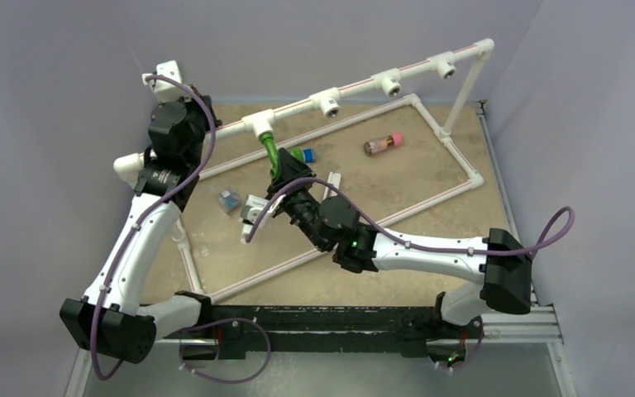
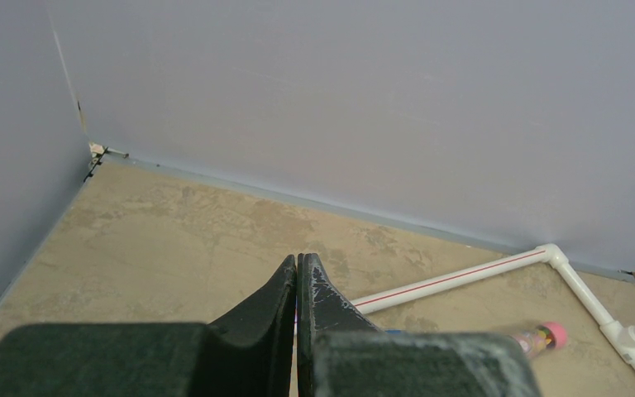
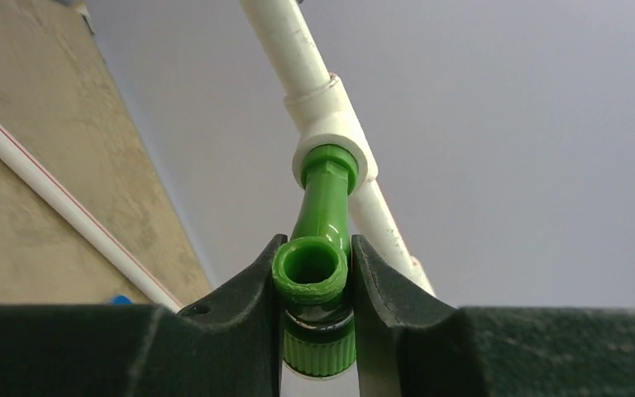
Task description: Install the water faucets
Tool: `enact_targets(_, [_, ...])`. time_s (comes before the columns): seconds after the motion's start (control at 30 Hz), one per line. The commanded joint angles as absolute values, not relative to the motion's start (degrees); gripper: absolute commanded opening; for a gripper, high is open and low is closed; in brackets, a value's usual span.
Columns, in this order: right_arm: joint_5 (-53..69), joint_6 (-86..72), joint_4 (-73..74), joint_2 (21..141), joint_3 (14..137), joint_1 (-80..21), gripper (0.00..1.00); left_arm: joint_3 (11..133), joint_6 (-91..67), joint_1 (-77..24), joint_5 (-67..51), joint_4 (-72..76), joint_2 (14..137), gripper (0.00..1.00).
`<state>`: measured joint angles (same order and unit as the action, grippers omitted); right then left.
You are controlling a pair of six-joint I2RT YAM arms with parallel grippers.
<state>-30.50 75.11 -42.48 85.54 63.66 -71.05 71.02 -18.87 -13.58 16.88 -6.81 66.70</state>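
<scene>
Top view: right arm [image 1: 430, 248] reaches across the desk [image 1: 397, 190]. The right fingers [image 1: 284, 171] sit at the lower end of the green faucet [image 1: 271, 149]. The faucet runs up and away from the fingertips into the first white tee [image 1: 260, 124] of the raised pipe [image 1: 355, 87]. Three more tees along that pipe, off to the right of the fingers, show open sockets. A pink-capped tube [image 1: 383, 143] lies on the desk well to the right of the fingers, and a small blue piece [image 1: 306, 155] lies just beside them. Left arm [image 1: 145, 240] stands tall at the left side; its fingers cannot be made out here. Left wrist view: left fingers [image 2: 302, 271] are pressed together, tip to tip, with nothing between them. Beyond them are bare desk and the back wall. A red-striped white pipe [image 2: 455, 279] runs off to the right of the tips, and the pink-capped tube lies farther right. Right wrist view: the right fingers pinch the green faucet, one finger touching each side of its round open mouth. A ribbed green collar [image 3: 318, 351] sits lower between the fingers. The faucet's neck rises straight ahead of the tips, and its far end is seated in the white tee.
</scene>
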Motion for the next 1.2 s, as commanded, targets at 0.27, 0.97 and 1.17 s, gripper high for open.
enact_targets(0.27, [-31.6,6.8,-50.4,86.2,68.3,-72.1,0.00,68.4,-18.5,-15.1,13.8,-19.3,68.0,0.00])
enact_targets(0.97, [-31.6,-79.8,-61.0,86.1,62.8,-70.5,0.00,68.3,-18.5,-15.2,13.4,-19.5,67.7,0.00])
enact_targets(1.17, [-29.8,-84.4,-60.1,86.5,64.4,-70.4,0.18,68.1,-18.6,-15.3,13.3,-19.3,67.5,0.00])
